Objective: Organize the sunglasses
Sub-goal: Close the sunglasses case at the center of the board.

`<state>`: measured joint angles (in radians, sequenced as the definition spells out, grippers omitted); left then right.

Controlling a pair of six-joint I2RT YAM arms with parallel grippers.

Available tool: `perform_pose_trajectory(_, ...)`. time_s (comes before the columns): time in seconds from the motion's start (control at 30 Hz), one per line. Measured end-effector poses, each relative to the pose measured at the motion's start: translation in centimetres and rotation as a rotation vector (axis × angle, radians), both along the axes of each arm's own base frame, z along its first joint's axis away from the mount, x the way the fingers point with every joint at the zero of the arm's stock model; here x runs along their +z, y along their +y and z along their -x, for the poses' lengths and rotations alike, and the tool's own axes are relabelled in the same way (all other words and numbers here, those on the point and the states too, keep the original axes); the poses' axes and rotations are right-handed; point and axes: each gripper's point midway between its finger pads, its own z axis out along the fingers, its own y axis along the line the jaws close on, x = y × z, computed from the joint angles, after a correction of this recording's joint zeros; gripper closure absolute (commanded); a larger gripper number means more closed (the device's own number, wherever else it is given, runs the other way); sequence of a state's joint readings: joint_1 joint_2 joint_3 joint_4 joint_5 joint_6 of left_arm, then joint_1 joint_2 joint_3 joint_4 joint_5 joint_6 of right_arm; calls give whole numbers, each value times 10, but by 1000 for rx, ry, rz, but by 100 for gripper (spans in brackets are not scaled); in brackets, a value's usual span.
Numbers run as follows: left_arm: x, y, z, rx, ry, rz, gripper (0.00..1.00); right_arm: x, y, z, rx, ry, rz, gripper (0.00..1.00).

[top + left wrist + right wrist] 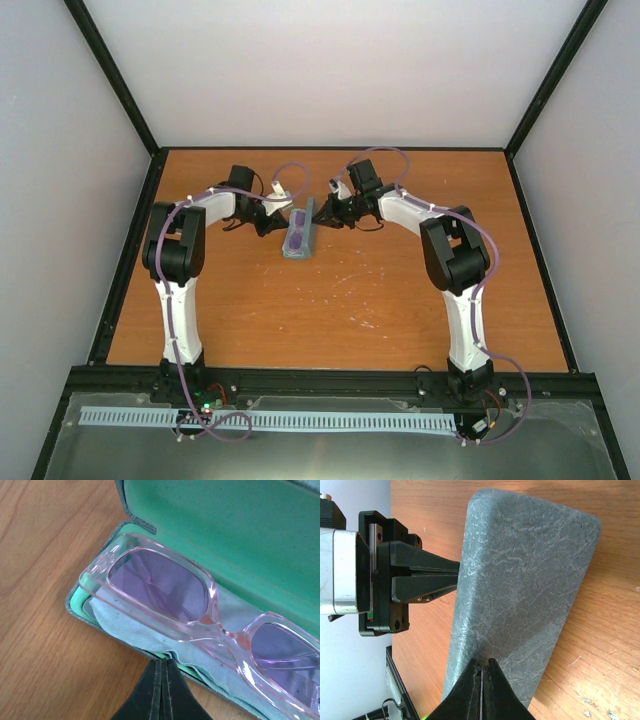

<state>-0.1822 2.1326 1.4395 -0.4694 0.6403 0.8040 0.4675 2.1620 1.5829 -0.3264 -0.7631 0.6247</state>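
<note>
The sunglasses (pixel 220 632) have a pink translucent frame and purple lenses. They lie in the open blue-grey case (pixel 225 530) on a pale blue cloth (pixel 125 625). In the top view the case (pixel 303 250) sits at table centre with the sunglasses (pixel 297 232) inside and its lid upright. My left gripper (pixel 162 662) is shut, tips at the case's near rim by the cloth edge; it shows in the top view (pixel 272 222). My right gripper (pixel 482 662) is shut, tips against the lid's grey outer face (pixel 520 580); it shows in the top view (pixel 322 215).
The brown wooden table (pixel 380 290) is bounded by black frame rails and white walls. In the right wrist view the left gripper (pixel 451 576) reaches in from behind the lid. The arm bases stand at the near edge.
</note>
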Motion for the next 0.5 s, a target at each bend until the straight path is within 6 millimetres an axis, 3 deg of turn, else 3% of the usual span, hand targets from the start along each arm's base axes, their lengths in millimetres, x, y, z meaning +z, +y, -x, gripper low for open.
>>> perform_pose_trajectory(0.5, -3, 1, 1, -11, -18, -6, 99, -2, -1, 2, 4, 7, 14, 97)
